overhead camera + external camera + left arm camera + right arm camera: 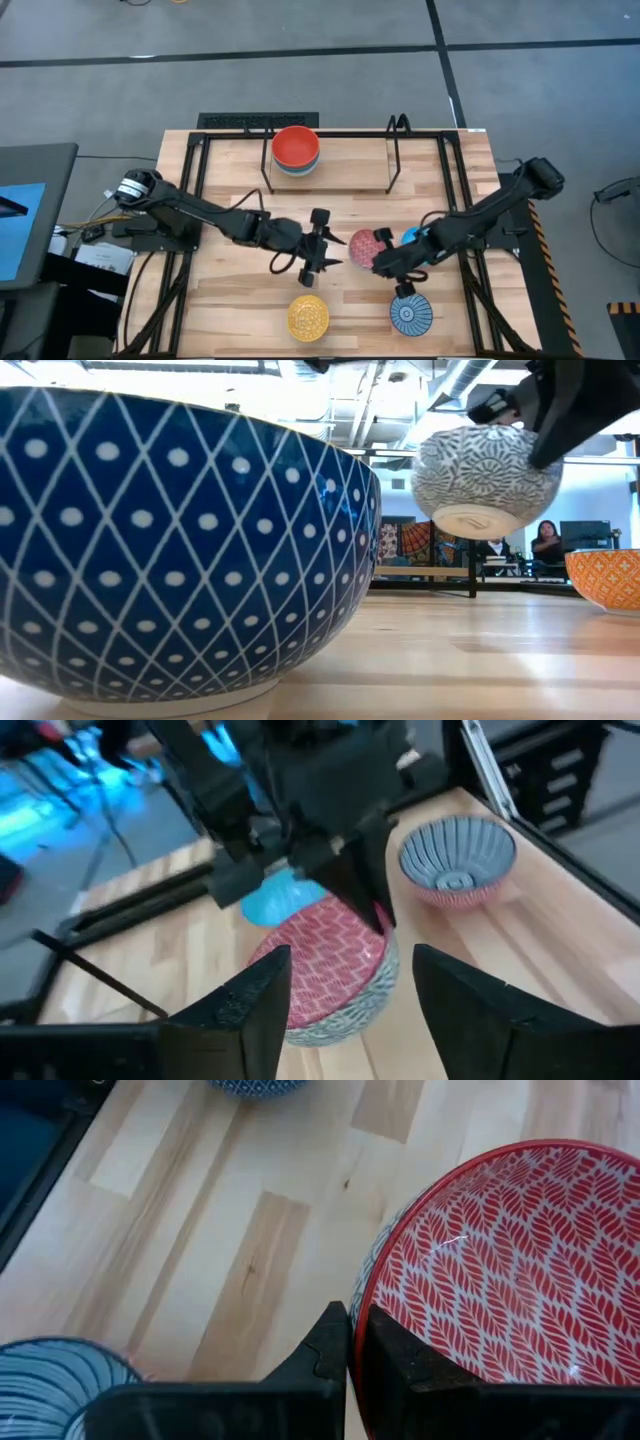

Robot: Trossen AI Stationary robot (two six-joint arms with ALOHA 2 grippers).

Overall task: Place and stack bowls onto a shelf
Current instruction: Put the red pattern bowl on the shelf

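The right claw (348, 1342) is pinching the rim of the red-pink patterned bowl (364, 247), red leaf-printed inside, grey-patterned outside, holding it above the desk (240, 290) centre. The left claw (330, 247) is hovering open just beside it.

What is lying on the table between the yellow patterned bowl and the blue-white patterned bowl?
Nothing: in the high view only bare wooden tabletop lies between the round yellow patterned bowl and the round blue-white patterned bowl.
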